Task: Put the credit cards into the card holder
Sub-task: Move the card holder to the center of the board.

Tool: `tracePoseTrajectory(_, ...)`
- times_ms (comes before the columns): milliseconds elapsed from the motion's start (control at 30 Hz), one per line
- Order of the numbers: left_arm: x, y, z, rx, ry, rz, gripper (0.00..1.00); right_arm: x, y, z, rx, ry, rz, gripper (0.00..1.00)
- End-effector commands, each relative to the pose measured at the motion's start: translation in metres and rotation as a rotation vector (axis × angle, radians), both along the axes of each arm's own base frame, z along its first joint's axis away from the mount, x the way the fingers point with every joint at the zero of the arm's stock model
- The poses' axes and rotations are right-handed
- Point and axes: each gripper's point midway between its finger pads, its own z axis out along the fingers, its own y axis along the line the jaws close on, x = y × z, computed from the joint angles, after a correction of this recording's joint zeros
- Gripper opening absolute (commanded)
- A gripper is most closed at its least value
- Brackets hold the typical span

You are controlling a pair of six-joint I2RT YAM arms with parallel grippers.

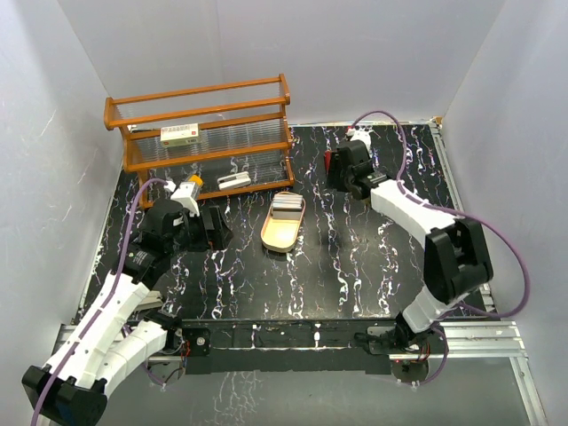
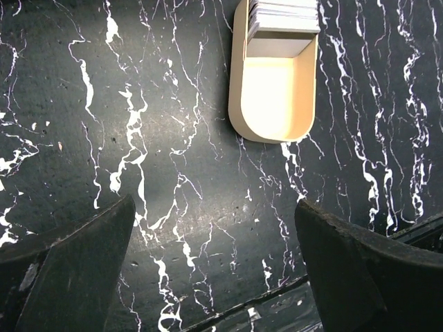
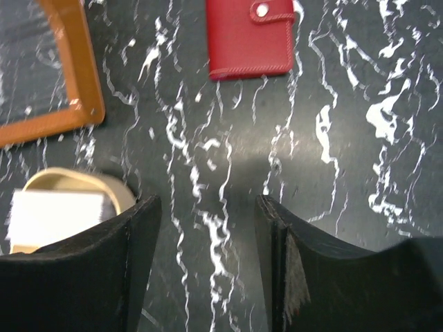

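Your left jaws stand wide apart above the counter (image 2: 173, 173), and your right jaws are apart too, gripping nothing. The credit cards (image 2: 284, 17) sit stacked in the tan tray (image 2: 235, 104) mid-counter — the card holder (image 3: 250, 38) lies closed near the far edge.

We can read no text, brand, number or sign in any of these views. The closest thing to a label is the red patch on the white box (image 1: 180, 135) on the orange shelf rack (image 1: 206, 133), its print too small and blurred to make out. The credit cards (image 2: 284, 15) and the card holder (image 3: 250, 38) likewise give us nothing legible.
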Motion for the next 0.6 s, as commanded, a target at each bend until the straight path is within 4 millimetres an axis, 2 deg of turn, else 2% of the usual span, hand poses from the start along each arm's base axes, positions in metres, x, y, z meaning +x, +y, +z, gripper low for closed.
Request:
tracePoseTrajectory(0, -0.003, 0.0, -0.008, 0.028, -0.001, -0.044, 0.98, 0.054, -0.006, 0.033, 0.051, -0.136, -0.03, 0.53)
tracePoseTrajectory(100, -0.004, -0.003, -0.012, 0.025, 0.002, -0.068, 0.99, 0.074, -0.015, 0.023, 0.052, -0.13, -0.048, 0.51)
tracePoseTrajectory(267, -0.004, -0.003, -0.013, 0.028, 0.01, -0.074, 0.98, 0.107, -0.031, -0.013, 0.095, -0.051, -0.068, 0.5)
tracePoseTrajectory(333, -0.004, -0.003, -0.013, 0.027, 0.004, -0.075, 0.98, 0.119, -0.034, -0.021, 0.104, -0.036, -0.07, 0.51)
tracePoseTrajectory(567, -0.005, -0.001, -0.011, 0.029, -0.01, -0.065, 0.99, 0.154, -0.045, -0.036, 0.011, -0.025, -0.056, 0.53)
